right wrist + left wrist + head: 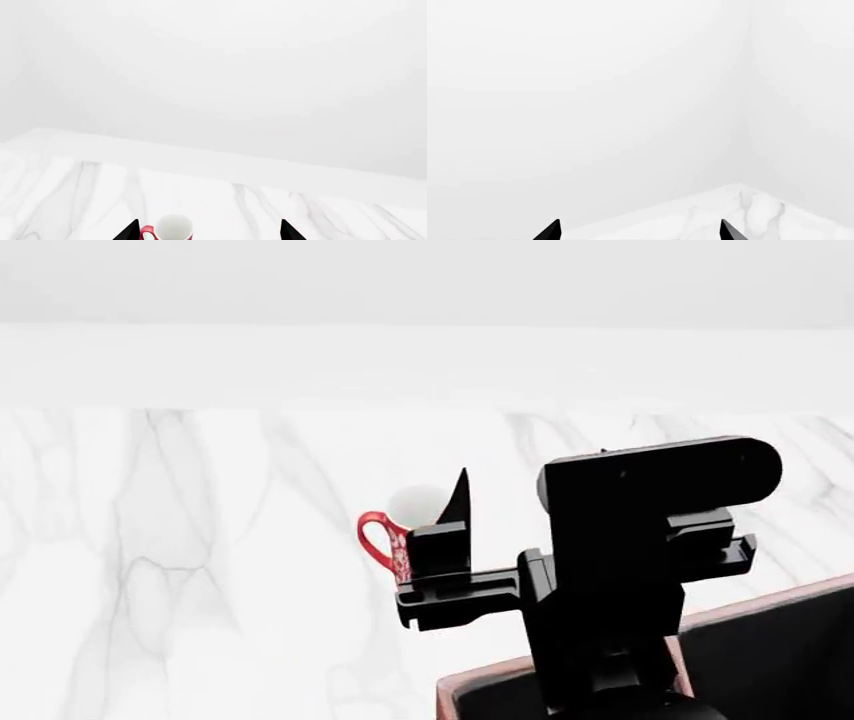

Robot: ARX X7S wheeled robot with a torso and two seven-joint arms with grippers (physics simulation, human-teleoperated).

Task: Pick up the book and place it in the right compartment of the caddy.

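Observation:
The book is out of view in all frames. The caddy (462, 687) shows at the bottom right of the head view: a reddish-brown corner with a pinkish rim and a black lining. My right arm is raised above it, and one black finger (458, 508) points up in front of a red patterned mug (383, 543). In the right wrist view my right gripper (210, 234) is open and empty, with the mug (171, 231) beyond it near one tip. My left gripper (640, 232) is open and empty, facing a white wall corner.
The white marble table (200, 560) runs back to a white wall (427, 300). A far corner of the table (740, 210) shows in the left wrist view. The right wrist's black camera mount (654, 500) hides part of the caddy.

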